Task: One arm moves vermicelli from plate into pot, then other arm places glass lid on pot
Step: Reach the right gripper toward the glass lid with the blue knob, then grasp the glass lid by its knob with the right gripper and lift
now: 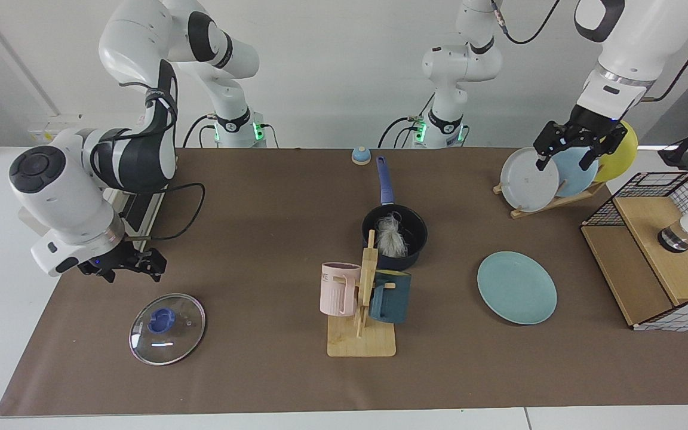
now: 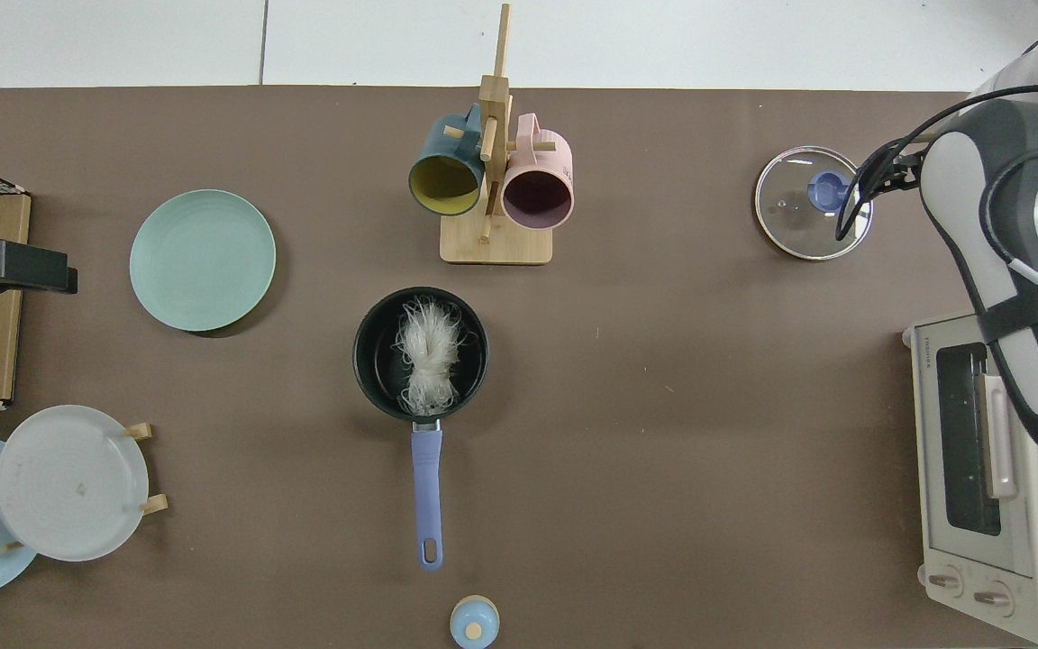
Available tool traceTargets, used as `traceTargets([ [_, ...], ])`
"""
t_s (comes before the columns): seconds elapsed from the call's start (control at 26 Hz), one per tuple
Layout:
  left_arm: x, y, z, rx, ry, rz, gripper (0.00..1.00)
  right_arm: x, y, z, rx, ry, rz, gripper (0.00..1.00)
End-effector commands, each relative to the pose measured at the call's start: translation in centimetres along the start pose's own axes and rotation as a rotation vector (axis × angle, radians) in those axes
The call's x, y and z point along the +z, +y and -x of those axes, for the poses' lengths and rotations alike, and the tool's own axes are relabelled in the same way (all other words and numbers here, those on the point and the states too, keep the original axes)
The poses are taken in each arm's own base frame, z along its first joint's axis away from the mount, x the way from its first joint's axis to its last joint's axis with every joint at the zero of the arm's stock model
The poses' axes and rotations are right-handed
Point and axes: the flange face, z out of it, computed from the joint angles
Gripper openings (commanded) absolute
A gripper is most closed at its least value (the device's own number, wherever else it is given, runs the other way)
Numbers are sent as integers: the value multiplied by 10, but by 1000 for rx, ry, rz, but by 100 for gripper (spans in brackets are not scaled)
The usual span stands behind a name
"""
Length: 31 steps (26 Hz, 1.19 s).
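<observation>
- the vermicelli [image 1: 389,237] lies inside the pot [image 1: 415,236] at the centre of the facing view, a white tangle against the black inside; the top view shows it too [image 2: 430,353], with the pot's [image 2: 373,361] blue handle pointing toward the lower edge of the frame.
- the plate [image 1: 517,287] sits bare at the right of centre in the facing view, well apart from the pot; in the top view it is at the left [image 2: 202,260].
- the glass lid [image 1: 167,328] lies flat on the brown mat at the lower left of the facing view, blue knob up, and at the upper right of the top view [image 2: 813,203].
- the right gripper [image 1: 123,266] hovers at the left of the facing view, just up and left of the glass lid, holding nothing; how far its fingers are apart i cannot tell.
- the left gripper [image 1: 566,148] waits at the upper right of the facing view, in front of the racked plates [image 1: 559,171]; its fingers stand spread apart, with nothing gripped.
- a mug stand [image 1: 363,322] with a pink mug [image 1: 338,289] and a dark teal mug [image 1: 390,297] stands just in front of the pot.
</observation>
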Motion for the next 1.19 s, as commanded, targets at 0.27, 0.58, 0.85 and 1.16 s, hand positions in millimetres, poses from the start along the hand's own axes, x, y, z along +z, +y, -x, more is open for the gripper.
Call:
traceTargets([
  [0.27,-2,1,5,14,0,-15,100,85,-7,-15,-51,7,-1,99],
  [0.58,-2,1,5,12,0,-15,100,128,-9,-23,-52,16,-9,99],
  [0.85,-2,1,5,12,0,-15,100,128,-15,-23,-48,16,-20,99],
  [1.16,-2,1,5,12,0,-16,100,123,-15,-28,-48,64,-15,99],
])
